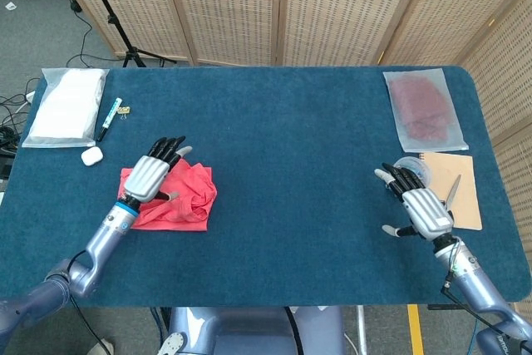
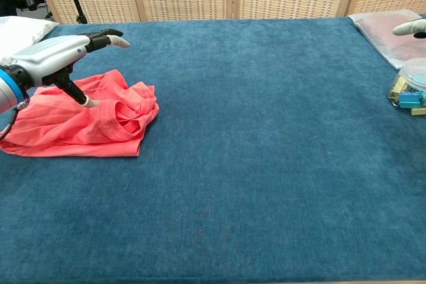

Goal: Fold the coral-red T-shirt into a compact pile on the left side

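The coral-red T-shirt [image 1: 184,197] [image 2: 93,124] lies in a crumpled, folded pile on the left part of the blue table. My left hand [image 1: 154,175] [image 2: 56,54] hovers flat over the pile's left half, fingers spread, thumb [image 2: 83,98] pointing down toward the cloth, holding nothing. My right hand [image 1: 420,205] rests far off at the table's right side, fingers apart and empty; only a fingertip [image 2: 407,28] of it shows in the chest view.
A white bagged cloth [image 1: 68,106], a pen [image 1: 109,118] and a white earbud case [image 1: 91,155] lie at the back left. At the right are a bagged red garment [image 1: 426,107], a tan notebook [image 1: 455,187] and a clear tub of clips [image 2: 411,84].
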Robot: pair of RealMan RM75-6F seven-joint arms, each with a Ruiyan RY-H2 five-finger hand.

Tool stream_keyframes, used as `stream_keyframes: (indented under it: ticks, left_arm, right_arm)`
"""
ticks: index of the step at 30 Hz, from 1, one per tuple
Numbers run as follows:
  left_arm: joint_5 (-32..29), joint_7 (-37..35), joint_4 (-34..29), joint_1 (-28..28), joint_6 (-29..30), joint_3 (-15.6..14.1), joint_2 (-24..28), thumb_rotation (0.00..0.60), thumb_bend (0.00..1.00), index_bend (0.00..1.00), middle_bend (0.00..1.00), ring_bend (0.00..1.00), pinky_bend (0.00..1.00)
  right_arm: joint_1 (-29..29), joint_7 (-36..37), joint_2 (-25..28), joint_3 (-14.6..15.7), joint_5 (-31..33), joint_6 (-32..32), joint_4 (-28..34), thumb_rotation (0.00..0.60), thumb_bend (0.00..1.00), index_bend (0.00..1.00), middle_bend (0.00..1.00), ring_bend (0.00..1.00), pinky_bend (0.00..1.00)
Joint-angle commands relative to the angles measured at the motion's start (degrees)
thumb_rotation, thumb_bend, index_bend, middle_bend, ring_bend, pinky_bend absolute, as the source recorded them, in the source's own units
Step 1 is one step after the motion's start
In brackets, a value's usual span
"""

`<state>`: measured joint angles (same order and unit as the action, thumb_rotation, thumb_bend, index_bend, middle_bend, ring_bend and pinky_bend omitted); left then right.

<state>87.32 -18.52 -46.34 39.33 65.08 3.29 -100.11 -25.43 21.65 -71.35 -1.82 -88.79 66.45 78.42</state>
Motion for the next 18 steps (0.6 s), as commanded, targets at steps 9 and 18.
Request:
stream_keyframes:
  ticks: [9, 18]
  left_arm:
    - [2.9, 3.7, -7.2, -0.9, 1.8, -2.4, 2.5, 0.600, 0.00, 0.00, 0.00, 0.00, 0.00]
    - [3.3, 5.7, -9.1, -1.3, 0.7, -3.6, 2.0, 0.600, 0.00, 0.00, 0.00, 0.00, 0.00]
  right_arm:
    - [0.0, 0.0, 0.0, 0.1, 0.0, -0.1, 0.0, 0.600, 0.13, 0.00, 0.00, 0.00, 0.00]
    - [0.0, 0.0, 0.1, 0.1, 0.1, -0.1, 0.1, 0.600, 0.13, 0.00, 0.00, 0.00, 0.00]
